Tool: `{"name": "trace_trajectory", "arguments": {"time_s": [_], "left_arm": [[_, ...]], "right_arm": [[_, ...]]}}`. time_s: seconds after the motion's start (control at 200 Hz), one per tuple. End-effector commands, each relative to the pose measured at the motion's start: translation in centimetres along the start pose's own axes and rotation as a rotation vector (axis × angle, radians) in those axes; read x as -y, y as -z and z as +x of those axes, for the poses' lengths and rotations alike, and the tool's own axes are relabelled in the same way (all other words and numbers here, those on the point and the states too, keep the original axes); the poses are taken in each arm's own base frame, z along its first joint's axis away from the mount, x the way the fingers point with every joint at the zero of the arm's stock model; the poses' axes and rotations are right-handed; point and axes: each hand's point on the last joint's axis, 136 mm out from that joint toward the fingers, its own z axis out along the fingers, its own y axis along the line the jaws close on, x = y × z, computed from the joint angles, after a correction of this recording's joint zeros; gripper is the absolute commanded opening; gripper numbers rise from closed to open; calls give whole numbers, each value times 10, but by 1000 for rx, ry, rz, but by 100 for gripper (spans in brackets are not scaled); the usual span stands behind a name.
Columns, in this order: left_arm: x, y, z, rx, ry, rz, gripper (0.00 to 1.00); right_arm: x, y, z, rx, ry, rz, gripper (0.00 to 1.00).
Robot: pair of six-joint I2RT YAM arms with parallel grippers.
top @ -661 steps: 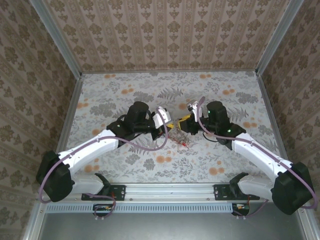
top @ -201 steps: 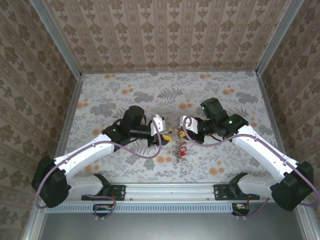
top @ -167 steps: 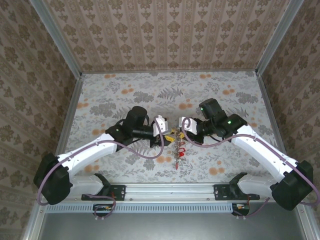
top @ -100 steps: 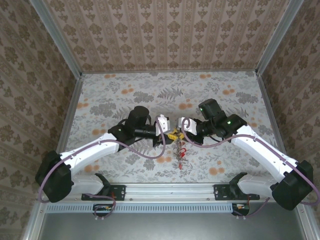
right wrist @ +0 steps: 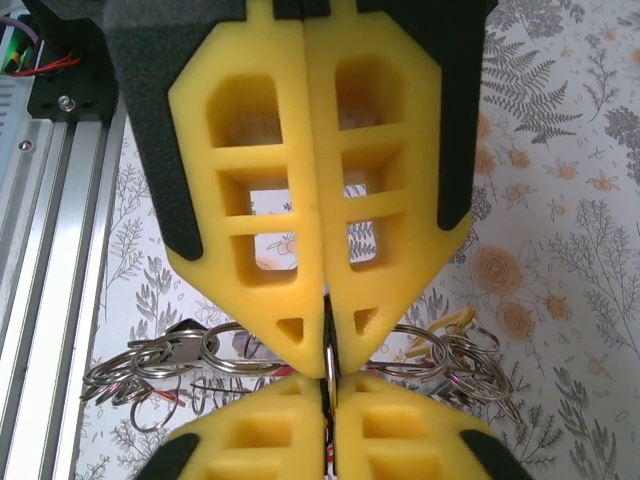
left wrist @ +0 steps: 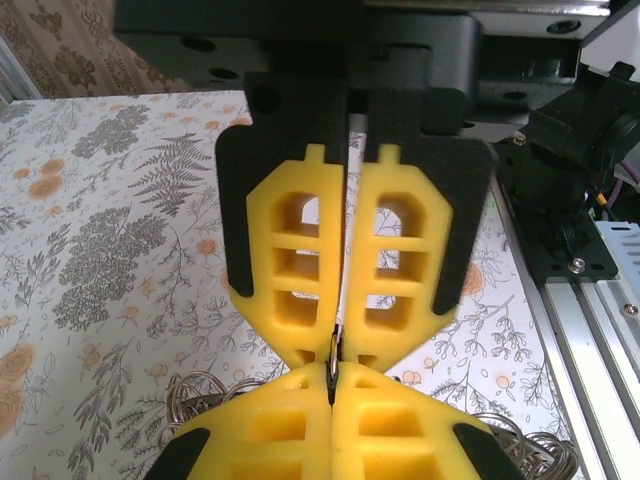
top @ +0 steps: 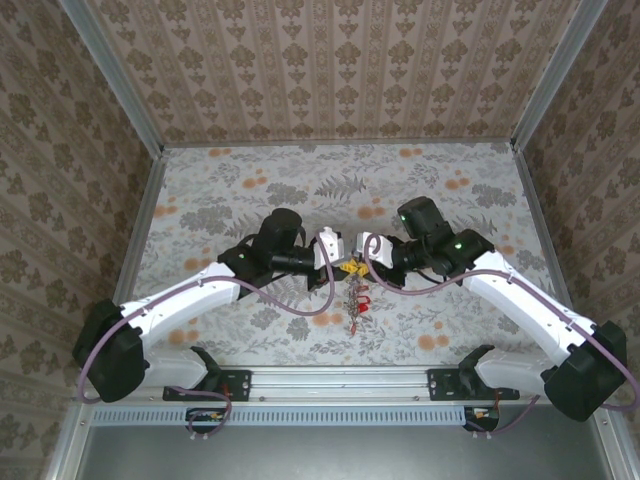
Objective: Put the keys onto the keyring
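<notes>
Left claw (top: 343,266) and right claw (top: 356,264) meet tip to tip at centre frame above the floral surface (top: 450,190). The left wrist view shows the left claw's yellow fingers (left wrist: 300,300) clenched on a thin metal edge. The right wrist view shows the right claw's fingers (right wrist: 260,230) clenched the same way, nipping the keyring (right wrist: 235,365), whose loops spread to both sides behind the tips. The keys (top: 358,300), some red-headed, hang in a bunch just below the joined tips. Cannot tell if the bunch touches the surface.
</notes>
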Motion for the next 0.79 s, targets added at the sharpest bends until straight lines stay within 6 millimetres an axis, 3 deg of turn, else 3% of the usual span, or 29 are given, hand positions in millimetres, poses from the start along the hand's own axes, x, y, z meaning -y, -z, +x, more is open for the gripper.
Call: {"name": "trace_trajectory", "arguments": {"time_s": [0.0,0.085,0.265,0.79], "left_arm": [[-2,7,-28,118,-23,5,0],[-5,13,-36,176,-21,-6,0],[-3,19,-44,249,-31,12,0],[12,22,-53,311,-62,86,0]], "right_arm": [[-3,14,-20,135,33,17,22],[-4,24,-23,202,19,32,28],[-8,37,-24,284,0,55,28],[-3,37,-27,311,-39,69,23]]}}
